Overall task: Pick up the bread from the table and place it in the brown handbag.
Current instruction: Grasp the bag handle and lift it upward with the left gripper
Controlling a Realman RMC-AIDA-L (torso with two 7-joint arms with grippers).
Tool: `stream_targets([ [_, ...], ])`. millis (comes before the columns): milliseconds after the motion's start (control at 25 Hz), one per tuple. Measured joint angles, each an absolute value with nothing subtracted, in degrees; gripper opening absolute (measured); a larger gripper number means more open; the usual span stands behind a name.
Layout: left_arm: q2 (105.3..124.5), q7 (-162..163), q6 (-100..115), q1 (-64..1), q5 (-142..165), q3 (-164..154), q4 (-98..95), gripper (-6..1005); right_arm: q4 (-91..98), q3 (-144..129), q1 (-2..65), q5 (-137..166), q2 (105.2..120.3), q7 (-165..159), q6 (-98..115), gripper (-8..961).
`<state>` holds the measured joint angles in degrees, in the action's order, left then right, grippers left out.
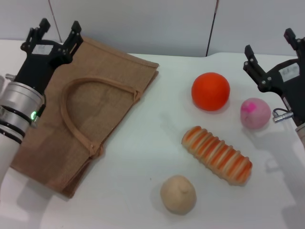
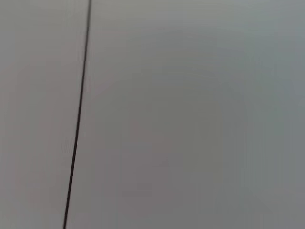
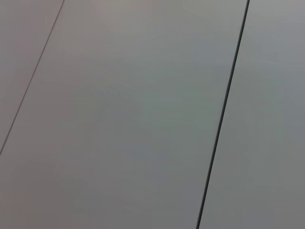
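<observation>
The bread (image 1: 217,154), a ribbed loaf with orange and cream stripes, lies on the white table (image 1: 143,157) at the right of centre. The brown handbag (image 1: 86,112) lies flat on the left, its looped handle on top. My left gripper (image 1: 58,31) is open at the far left, over the bag's far corner. My right gripper (image 1: 272,46) is open at the far right, beyond the bread. Both are empty. The wrist views show only grey wall panels.
An orange ball (image 1: 210,91) sits beyond the bread. A pink ball (image 1: 255,113) lies by my right arm. A round beige bun-like lump (image 1: 178,194) sits near the front. A grey panelled wall (image 1: 157,24) stands behind the table.
</observation>
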<state>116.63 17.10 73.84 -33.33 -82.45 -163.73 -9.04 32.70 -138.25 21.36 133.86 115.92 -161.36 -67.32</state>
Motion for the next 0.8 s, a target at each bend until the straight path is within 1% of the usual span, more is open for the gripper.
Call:
stream_targets([
  [200,116.28,35.50,71.71,-34.74,-76.79,-163.97,-2.25,832,32.34,-138.25,21.34,133.86,115.92,-161.36,-67.29,881],
  [520,116.07,79.67,71.64,-39.39,-55.52,-164.00,19.13,831,32.25,-138.25,21.32,133.84,115.92,-161.36,-67.24,880],
  [600,115.91,92.52,71.83,-41.32,-45.69,-164.00,26.33,831,32.25,-138.25,21.33,133.85,115.92,-161.36,-67.24,880],
  [800,115.76,105.88,72.49,-44.34,-32.08,-164.01,34.47,830,32.26,-138.25,21.23,133.86,115.92,-161.36,-67.23,880],
])
